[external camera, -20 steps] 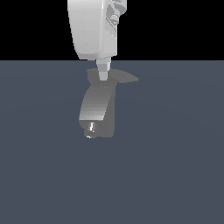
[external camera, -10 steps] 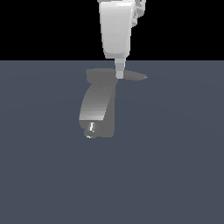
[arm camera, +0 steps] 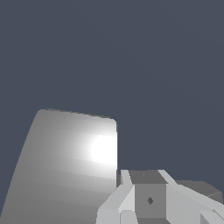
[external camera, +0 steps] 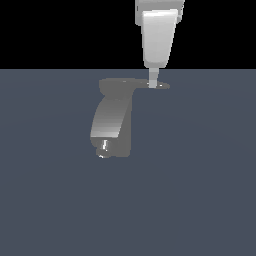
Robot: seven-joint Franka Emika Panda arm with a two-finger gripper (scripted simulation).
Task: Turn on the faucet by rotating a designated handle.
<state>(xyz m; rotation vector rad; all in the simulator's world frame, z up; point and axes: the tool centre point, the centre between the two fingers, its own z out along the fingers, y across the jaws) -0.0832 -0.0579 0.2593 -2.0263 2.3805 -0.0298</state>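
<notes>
The faucet [external camera: 111, 120] is a thick grey curved body on the dark floor, with a small bright glint near its lower end. From its top, the handle [external camera: 127, 85] runs as a thin flat darker lever toward the exterior view's right and ends in a point. My white gripper [external camera: 152, 82] comes straight down with its narrow tip touching the handle close to that point; its fingers look shut with nothing held. In the wrist view the faucet body [arm camera: 65, 166] fills the near side, my gripper [arm camera: 150, 200] is beside it, and a dark piece of the handle [arm camera: 199, 189] shows past the fingers.
A flat dark grey-blue floor [external camera: 200, 190] stretches all around the faucet. No other objects show in either view.
My gripper has moved toward the exterior view's right. The handle's pointed tip has swung to the right with it. The faucet body has not moved.
</notes>
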